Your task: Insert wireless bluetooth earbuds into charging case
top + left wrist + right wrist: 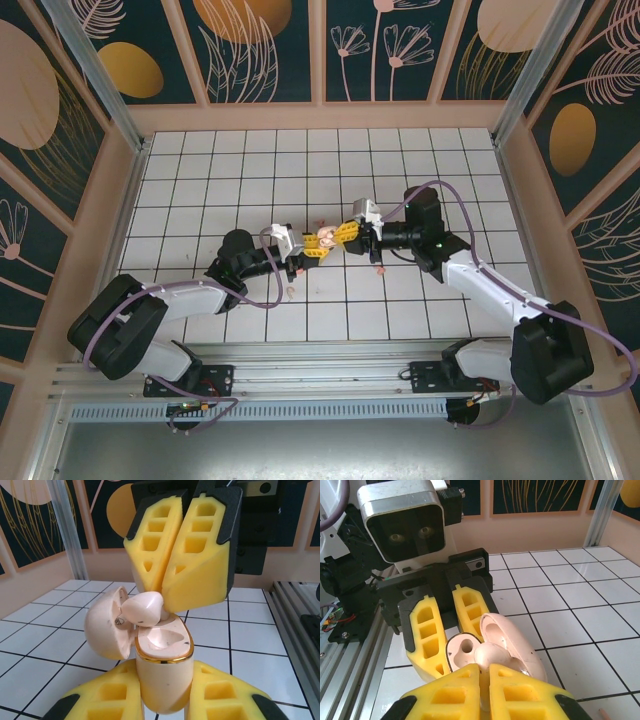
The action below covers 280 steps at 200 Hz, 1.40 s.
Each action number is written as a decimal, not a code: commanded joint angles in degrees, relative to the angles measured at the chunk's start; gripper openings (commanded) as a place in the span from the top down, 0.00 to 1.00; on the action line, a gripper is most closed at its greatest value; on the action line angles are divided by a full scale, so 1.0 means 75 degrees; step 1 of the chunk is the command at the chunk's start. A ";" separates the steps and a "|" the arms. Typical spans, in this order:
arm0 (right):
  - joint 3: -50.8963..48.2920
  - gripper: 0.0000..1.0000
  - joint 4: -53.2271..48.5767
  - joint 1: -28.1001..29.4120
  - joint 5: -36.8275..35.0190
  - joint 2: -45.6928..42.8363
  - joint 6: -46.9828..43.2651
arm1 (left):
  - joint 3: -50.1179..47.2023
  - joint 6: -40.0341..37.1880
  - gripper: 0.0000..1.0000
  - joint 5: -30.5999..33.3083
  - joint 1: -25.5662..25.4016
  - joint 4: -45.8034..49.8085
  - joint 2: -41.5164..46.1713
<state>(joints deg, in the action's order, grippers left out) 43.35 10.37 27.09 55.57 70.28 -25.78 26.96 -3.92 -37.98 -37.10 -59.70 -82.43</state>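
Note:
The cream charging case (164, 675) with a gold rim stands upright between the yellow pads of my left gripper (162, 697), which is shut on its body. Its lid (104, 628) hangs open toward the back. My right gripper (485, 692) is shut on a pale beige earbud (492, 656), held tilted at the case's rim beside an empty socket (466, 646). In the top view both grippers, left (305, 247) and right (348, 236), meet over the middle tiles with the case (326, 240) between them.
Loose earbuds lie on the white tiled floor: a beige one (290, 291) near the left arm and a pink one (381, 268) by the right arm. Patterned walls enclose the floor, and a metal rail (320, 375) runs along the near edge.

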 commanded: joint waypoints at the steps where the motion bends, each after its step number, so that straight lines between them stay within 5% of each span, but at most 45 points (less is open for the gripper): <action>1: -0.0046 0.89 0.0326 -0.0060 0.0203 -0.0333 0.0298 | 0.0026 -0.0139 0.84 0.0171 -0.0041 -0.0128 0.0160; 70: -0.0435 0.90 0.0702 -0.0199 -0.0160 -0.0763 0.1187 | 0.0073 -0.0225 0.85 0.0733 -0.0037 0.0326 0.0139; 169: -0.1508 0.90 0.0628 -0.0318 -0.3481 -0.0865 0.4141 | -0.0184 -0.0190 0.85 0.1638 -0.0045 0.0883 0.0343; 280: -0.1933 0.92 -0.0084 -0.0248 -0.5289 0.0116 0.6076 | -0.0349 -0.0092 0.85 0.1917 -0.0041 0.0918 0.0489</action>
<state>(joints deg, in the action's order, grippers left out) 27.92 12.32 25.08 20.23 68.55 15.99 24.73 -4.73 -24.23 -37.10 -52.01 -79.85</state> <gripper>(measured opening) 0.082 0.186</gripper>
